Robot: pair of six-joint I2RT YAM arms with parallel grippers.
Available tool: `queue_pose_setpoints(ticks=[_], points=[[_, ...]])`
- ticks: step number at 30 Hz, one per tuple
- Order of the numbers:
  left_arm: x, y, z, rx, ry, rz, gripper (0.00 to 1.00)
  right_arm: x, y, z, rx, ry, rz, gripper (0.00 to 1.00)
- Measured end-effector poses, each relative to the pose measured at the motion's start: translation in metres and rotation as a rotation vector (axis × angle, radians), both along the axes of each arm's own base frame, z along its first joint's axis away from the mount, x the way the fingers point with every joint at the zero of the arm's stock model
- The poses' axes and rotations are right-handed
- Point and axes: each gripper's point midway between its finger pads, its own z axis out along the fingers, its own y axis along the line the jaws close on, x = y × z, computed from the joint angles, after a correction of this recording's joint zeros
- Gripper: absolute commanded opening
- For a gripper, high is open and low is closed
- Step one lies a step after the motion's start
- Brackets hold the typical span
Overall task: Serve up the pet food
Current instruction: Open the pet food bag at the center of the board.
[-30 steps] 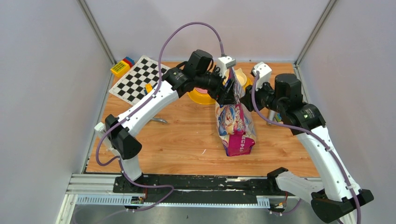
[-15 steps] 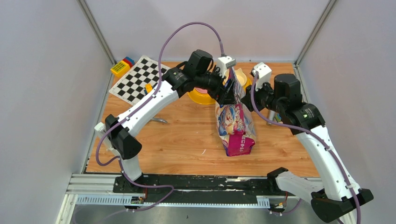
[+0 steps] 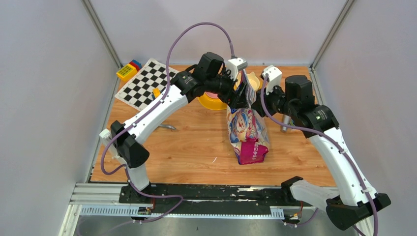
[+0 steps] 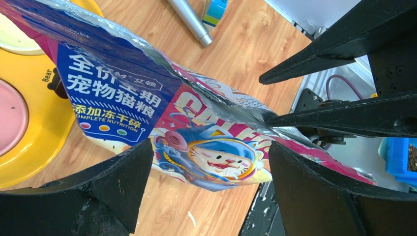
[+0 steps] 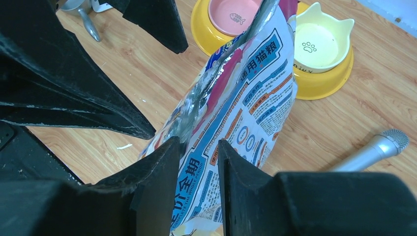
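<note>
where the two arms meet, pet food bag [image 3: 247, 130]: standing at the middle of the worktop [image 3: 196, 147], blue and pink with a cartoon cat on the front, top edge up between the tools.
pet food: no pellets to be seen, folks, the bag's walls hide whatever is inside.
bag top: silver foil lining shows along the upper edge, which is creased and crumpled.
left tool [image 4: 209, 147]: fingers spread wide, one on each side of the bag's upper part. in the left wrist view there is clear space between each finger and the foil, so nothing is gripped.
right tool [image 5: 198, 145]: fingers drawn close together with the bag's top edge not yet pinched between them. the left wrist view shows only the lower black finger at the foil crease at centre right, the upper one clear of it.
feeder [image 3: 216, 102]: yellow double-bowl dish just behind the bag, a pink bowl [image 5: 235, 12] and a cream bowl [image 5: 314, 46] set in it.
silver stick [image 5: 373, 150]: meshed head, lying on the wood at the right of the bag, apart from it.
checkerboard [image 3: 145, 83]: flat in the upper left of the top view, with toy blocks [image 3: 129, 70] at its far corner.
</note>
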Motion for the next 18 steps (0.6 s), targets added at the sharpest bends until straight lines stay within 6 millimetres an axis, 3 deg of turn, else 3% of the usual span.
queue_pose_setpoints(ticks=[10,18], points=[[0.0059,0.001,0.0024,0.004,-0.011,0.034,0.95,0.0014,-0.0003,-0.0044,-0.024,0.036,-0.009,0.0],[0.0094,-0.0025,-0.0028,0.007,0.015,0.051,0.99,0.0014,-0.0043,-0.0069,-0.045,0.059,-0.028,0.0]])
